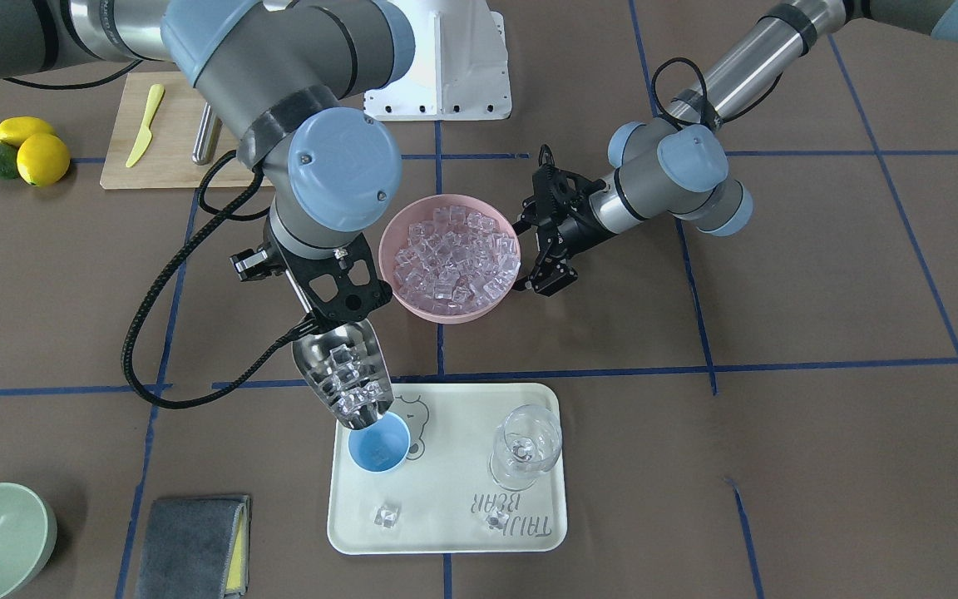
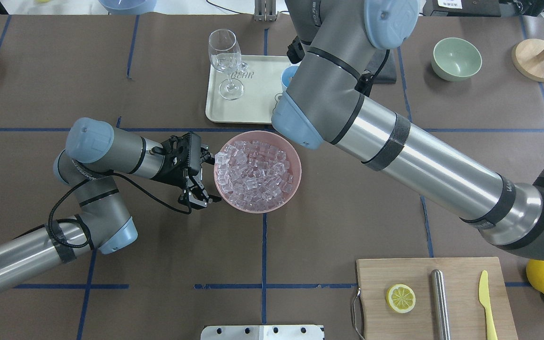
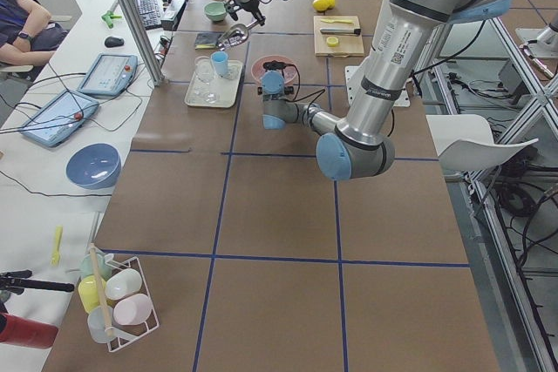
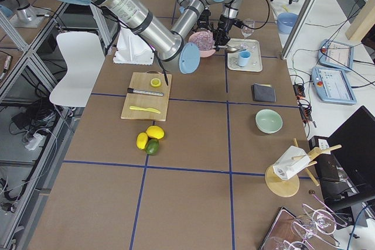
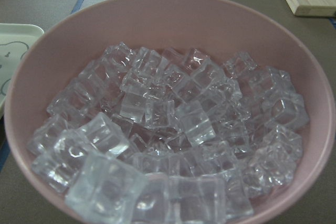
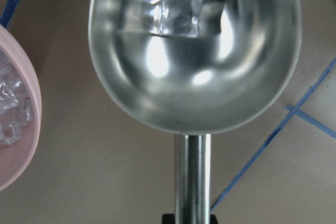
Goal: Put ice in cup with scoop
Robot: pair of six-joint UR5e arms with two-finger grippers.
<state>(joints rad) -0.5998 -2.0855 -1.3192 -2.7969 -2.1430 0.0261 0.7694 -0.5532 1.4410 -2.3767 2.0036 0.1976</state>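
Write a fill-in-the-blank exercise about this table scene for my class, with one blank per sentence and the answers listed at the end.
1. The right gripper tilts the scoop over a light ___ cup.
2. Most of the ice lies in a ___ bowl.
3. The cup stands on a tray along with a clear stemmed ___.
4. The left gripper sits beside the bowl with its jaws ___.

Missing words: blue; pink; glass; open.

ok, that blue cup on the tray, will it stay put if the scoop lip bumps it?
Probably skids: the cup looks like small thin plastic, near-empty, so light, on a smooth tray. Tipping seems less likely; it's short and wide. The scoop hangs at its rim.
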